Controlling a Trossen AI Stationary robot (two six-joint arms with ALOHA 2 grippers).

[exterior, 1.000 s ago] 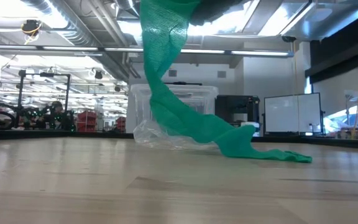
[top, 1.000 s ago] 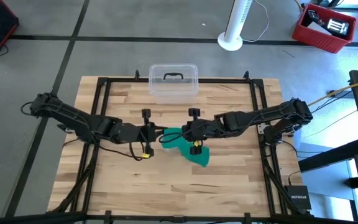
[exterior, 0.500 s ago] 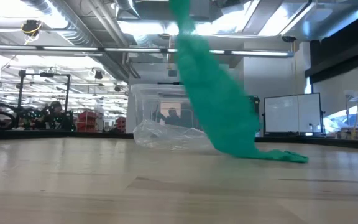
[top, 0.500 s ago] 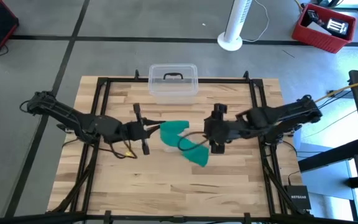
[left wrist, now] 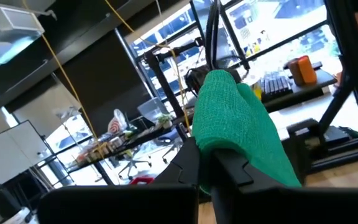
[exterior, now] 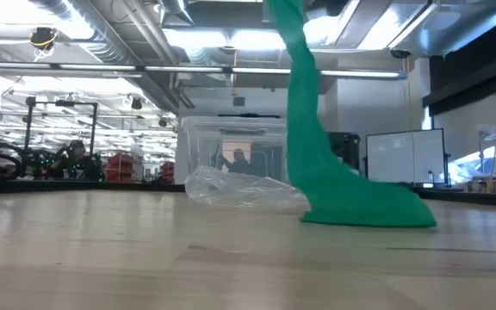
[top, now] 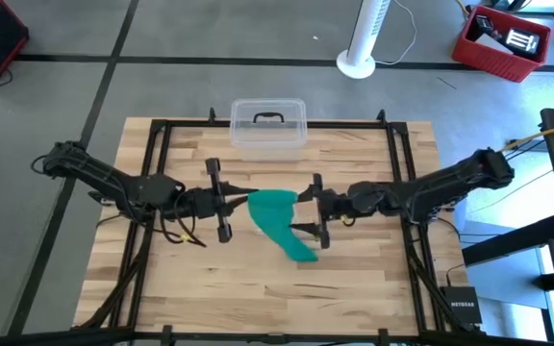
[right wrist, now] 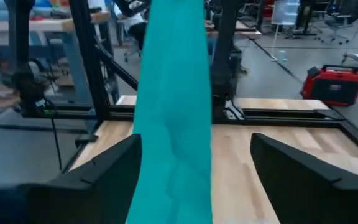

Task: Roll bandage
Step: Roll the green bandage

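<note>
The teal-green bandage (top: 279, 219) is a long strip. Its upper end is at my left gripper (top: 239, 201), which is shut on it above the table's middle. The strip hangs down (exterior: 304, 112), and its lower end (exterior: 367, 207) lies bunched on the wood. My right gripper (top: 308, 209) is wide open just right of the strip. In the right wrist view the strip (right wrist: 173, 112) hangs between and ahead of its two fingers, apart from both. My left gripper pinches the bandage's upper end (left wrist: 219, 146) between its two fingers. The fabric stands as a rounded bunch (left wrist: 238, 118) over the fingertips. The fingers come about level from the table's left. The rest hangs slack below them, with the lower end on the table.
A crinkled clear plastic wrapper (exterior: 239, 189) lies on the table near the bandage. A clear lidded box (top: 268, 126) stands at the table's far edge. A black frame (top: 152, 173) runs around the table. Bare wood lies toward the near edge.
My right gripper has opened wide, still near my left gripper. The bandage now hangs from my left gripper alone. Its tail, which lay stretched out along the table, has gathered into a bunch under the hanging strip.
</note>
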